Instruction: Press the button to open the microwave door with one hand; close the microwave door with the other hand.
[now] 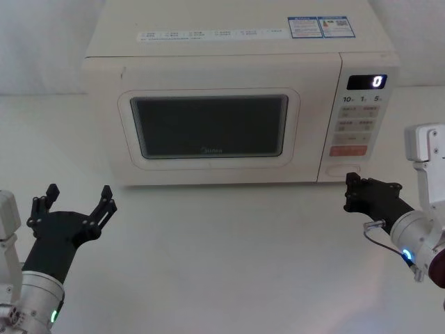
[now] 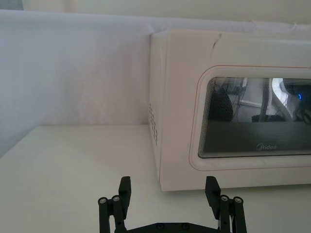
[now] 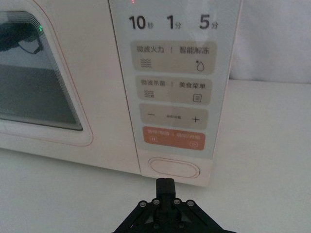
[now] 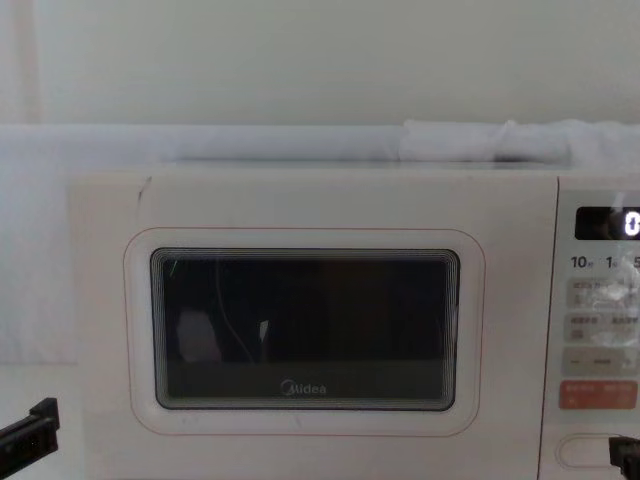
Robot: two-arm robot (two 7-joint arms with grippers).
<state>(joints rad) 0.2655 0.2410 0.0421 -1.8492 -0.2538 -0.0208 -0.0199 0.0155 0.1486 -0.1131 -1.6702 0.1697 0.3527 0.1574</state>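
The microwave door is shut, flush with the cream body, its dark window and "Midea" logo facing me. The button, a wide cream pill, sits at the bottom of the control panel under the orange-red key. My right gripper is shut, its tips together and pointing at the button from a short gap in front. In the head view the right gripper hovers just below and in front of the button. My left gripper is open with nothing between its fingers, low at the left, apart from the door.
The microwave stands on a white table against a white draped backdrop. The panel's display reads 0. Bare tabletop lies between both arms and in front of the door.
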